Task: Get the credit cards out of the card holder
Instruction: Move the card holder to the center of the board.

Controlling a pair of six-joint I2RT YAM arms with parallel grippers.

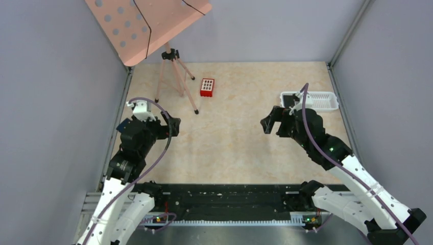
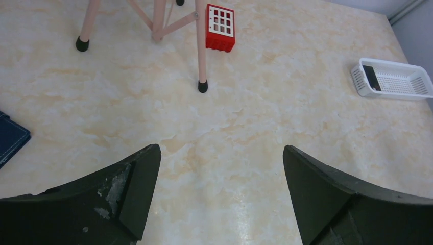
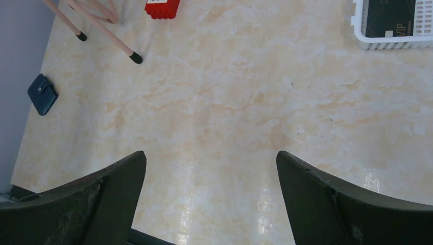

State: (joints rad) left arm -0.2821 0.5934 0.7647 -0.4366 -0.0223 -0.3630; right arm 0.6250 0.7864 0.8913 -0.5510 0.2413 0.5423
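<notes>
The blue card holder (image 3: pixel 42 93) lies folded shut near the left wall, its snap tab closed; only a corner of it (image 2: pixel 10 138) shows in the left wrist view, and the left arm hides most of it (image 1: pixel 121 125) from above. One black credit card (image 3: pixel 390 13) lies in the white tray (image 3: pixel 360 38) at the far right, also seen as a dark card (image 2: pixel 371 79) from the left wrist. My left gripper (image 2: pixel 220 153) hovers open over bare table right of the holder. My right gripper (image 3: pixel 210 158) is open over the table near the tray, holding nothing.
A pink tripod leg (image 2: pixel 201 51) with a black foot stands at the back left under a pink perforated board (image 1: pixel 148 25). A red block with white squares (image 1: pixel 207 87) sits beside it. Grey walls close in both sides, with the tray (image 1: pixel 319 102) against the right one.
</notes>
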